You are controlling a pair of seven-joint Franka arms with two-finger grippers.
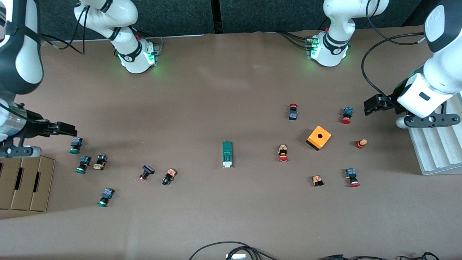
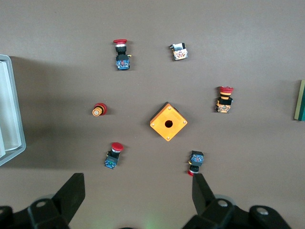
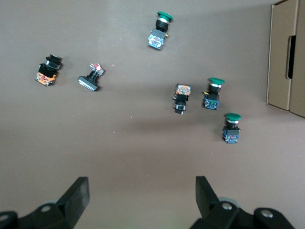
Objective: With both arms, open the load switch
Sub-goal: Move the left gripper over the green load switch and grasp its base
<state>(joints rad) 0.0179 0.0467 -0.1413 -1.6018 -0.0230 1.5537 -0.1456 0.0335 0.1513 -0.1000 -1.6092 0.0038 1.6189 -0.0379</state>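
Observation:
The load switch (image 1: 227,154), a slim dark-green bar with a white end piece, lies flat at the middle of the table. Only its green edge (image 2: 300,100) shows in the left wrist view. My left gripper (image 1: 371,104) hangs open and empty over the left arm's end of the table, well away from the switch. The left wrist view shows it (image 2: 138,181) above bare table. My right gripper (image 1: 68,128) hangs open and empty over the right arm's end, and the right wrist view shows it (image 3: 141,183) above bare table too. The switch is out of the right wrist view.
An orange cube box (image 1: 319,137) and several red-capped push buttons (image 1: 283,153) lie toward the left arm's end. Green-capped and black buttons (image 1: 82,164) lie toward the right arm's end. A white ribbed tray (image 1: 436,148) and a cardboard box (image 1: 25,184) sit at the table's two ends.

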